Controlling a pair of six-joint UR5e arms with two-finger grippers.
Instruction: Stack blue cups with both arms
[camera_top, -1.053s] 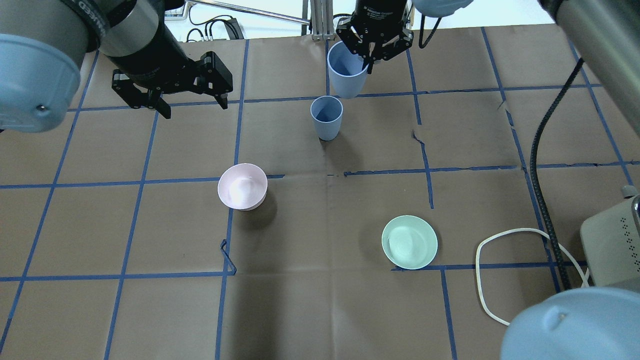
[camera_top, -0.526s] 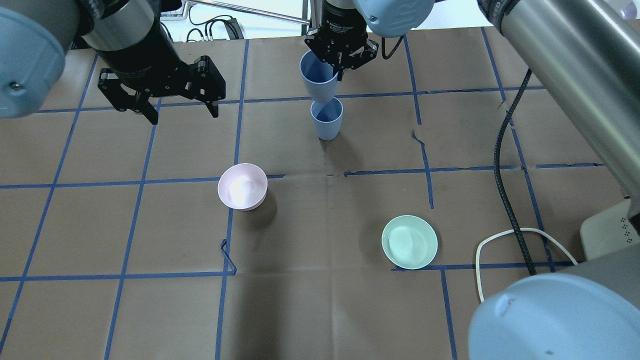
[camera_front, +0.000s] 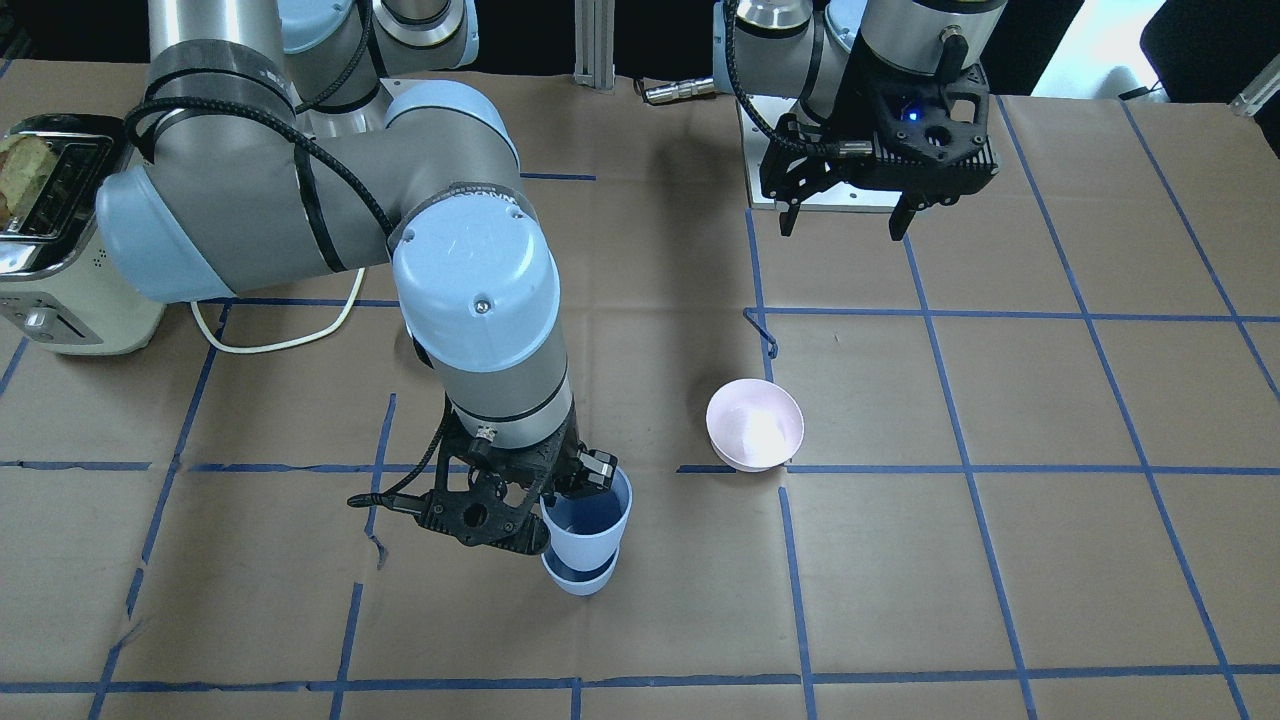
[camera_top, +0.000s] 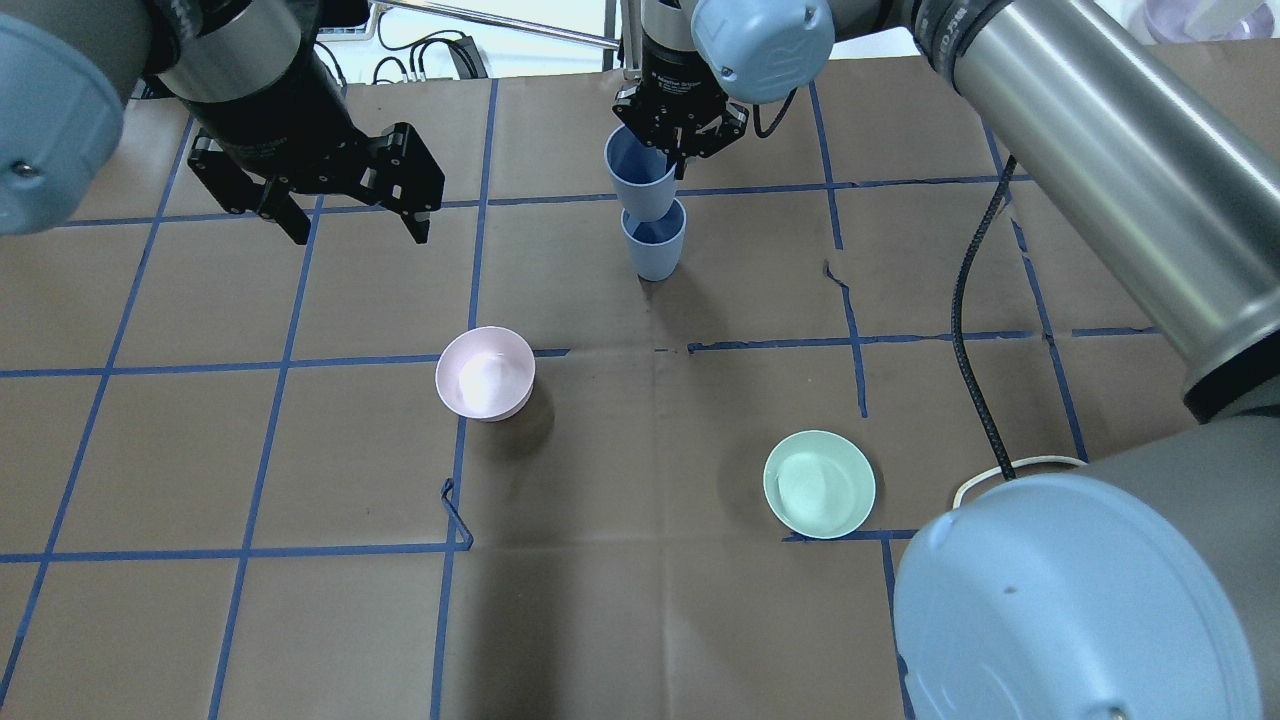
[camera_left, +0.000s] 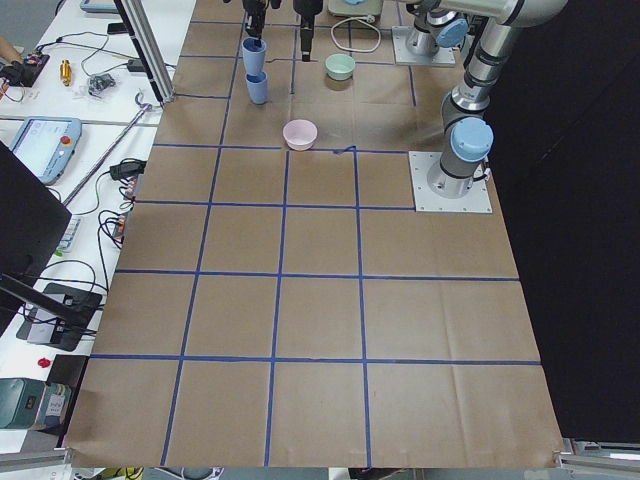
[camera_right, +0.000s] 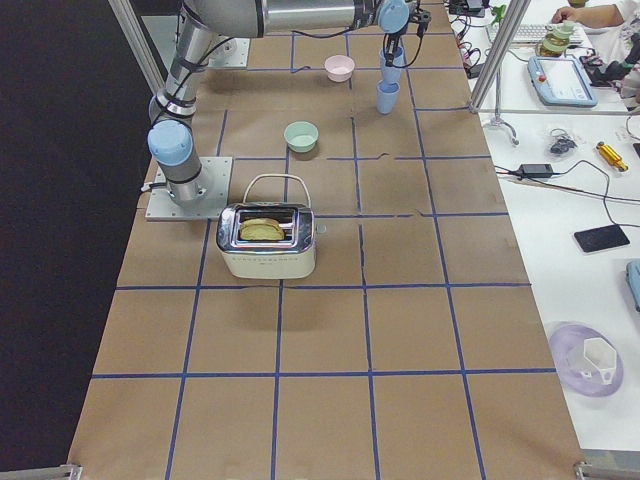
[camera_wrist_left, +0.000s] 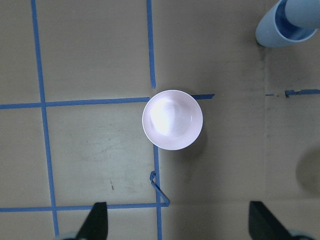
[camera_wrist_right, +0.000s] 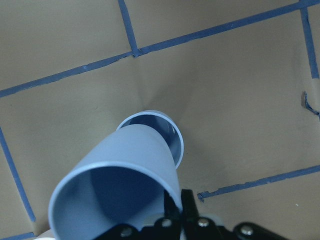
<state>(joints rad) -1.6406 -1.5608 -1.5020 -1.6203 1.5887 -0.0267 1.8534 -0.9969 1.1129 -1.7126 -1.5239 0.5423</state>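
Note:
One blue cup (camera_top: 653, 245) stands upright at the table's far middle. My right gripper (camera_top: 681, 152) is shut on the rim of the second blue cup (camera_top: 638, 180), one finger inside it, and holds it slightly tilted right over the standing one. Its base sits at the standing cup's mouth in the front view, held cup (camera_front: 588, 528) above standing cup (camera_front: 580, 578). The right wrist view shows the held cup (camera_wrist_right: 115, 195) covering part of the lower rim (camera_wrist_right: 172, 131). My left gripper (camera_top: 358, 232) is open and empty, hovering left of the cups.
A pink bowl (camera_top: 485, 372) stands left of centre and a mint-green bowl (camera_top: 819, 484) at the near right. A toaster (camera_front: 50, 240) with a white cable stands on the right arm's side. A curled strip of blue tape (camera_top: 455, 512) sticks up near the pink bowl.
My right gripper has carried its cup left and down, from beside the standing cup to directly over its mouth. My left gripper has drifted slightly left, still open.

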